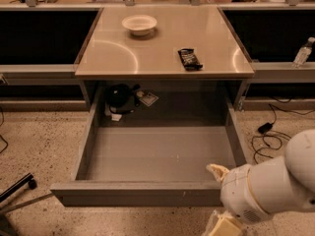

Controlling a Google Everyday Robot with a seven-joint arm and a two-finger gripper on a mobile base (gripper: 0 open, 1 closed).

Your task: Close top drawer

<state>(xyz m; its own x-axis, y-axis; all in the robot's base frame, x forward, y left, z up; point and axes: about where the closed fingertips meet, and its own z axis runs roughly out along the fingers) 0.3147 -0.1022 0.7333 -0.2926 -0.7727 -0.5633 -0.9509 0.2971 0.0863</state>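
The top drawer is a wide, shallow grey metal drawer under the tabletop, pulled far out toward the camera. Its plain front panel has small white scratches. The tray is bare, with a black object and a small packet lying at its back, under the tabletop. My gripper is at the bottom right, low in front of the right end of the front panel. A thick white arm segment behind it covers the drawer's right front corner.
On the tabletop are a white bowl and a black snack bar. A clear bottle stands on the right ledge. Cables lie on the floor at right. A black chair leg is at bottom left.
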